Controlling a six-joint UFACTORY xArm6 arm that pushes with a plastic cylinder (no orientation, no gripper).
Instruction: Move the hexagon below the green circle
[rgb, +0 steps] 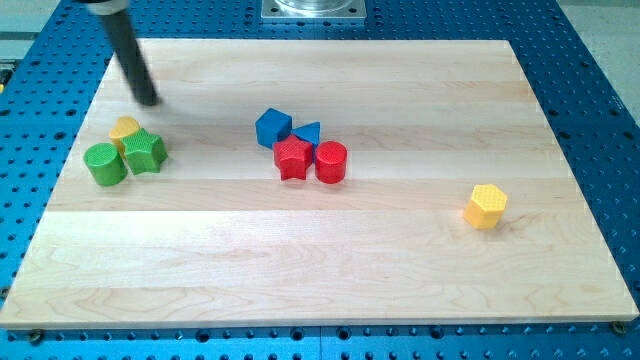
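Note:
The yellow hexagon (486, 206) lies alone at the view's right on the wooden board (330, 280). The green circle (105, 164) sits at the view's left, touching a green star (145, 151) on its right. A yellow block (124, 127), shape unclear, sits just above them. My tip (149, 101) is near the view's top left, a little above the yellow block and green star, touching no block. It is far to the left of the hexagon.
A cluster stands at the board's middle: a blue cube (272, 128), a blue triangle (308, 133), a red star (293, 158) and a red circle (331, 162). A blue perforated table (600, 70) surrounds the board. A metal base (313, 9) is at the top.

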